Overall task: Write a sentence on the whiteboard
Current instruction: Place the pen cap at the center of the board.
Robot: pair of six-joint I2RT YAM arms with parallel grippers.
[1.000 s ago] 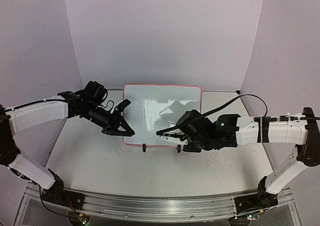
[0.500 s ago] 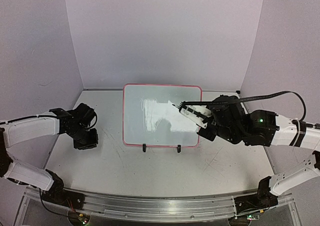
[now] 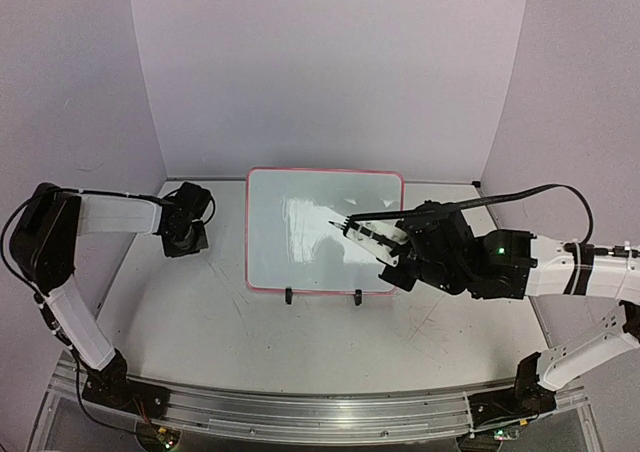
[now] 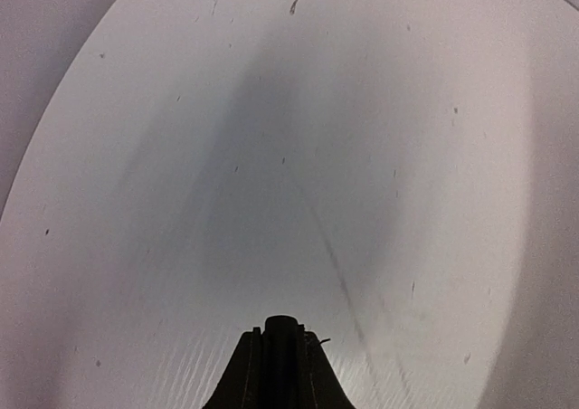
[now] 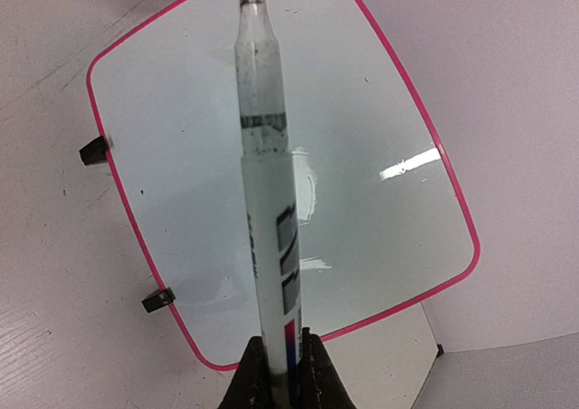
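The whiteboard stands propped up at the table's middle, white with a red-pink rim, and its face is blank; no sentence shows on it. It fills the right wrist view. My right gripper is shut on a white marker with its black tip uncapped and pointing left over the board. In the right wrist view my gripper clamps the marker at its rear end. My left gripper is left of the board, pointing down at the tabletop. In its wrist view it is shut on a small black cap.
Two black clip feet stick out from the board's near edge. The scratched grey tabletop surrounds the board. Purple walls close the back and both sides. A black cable loops over my right arm.
My left gripper has pulled back from the board's left edge to the far left and turned down. My right gripper has swung the marker from the board's near edge over its middle.
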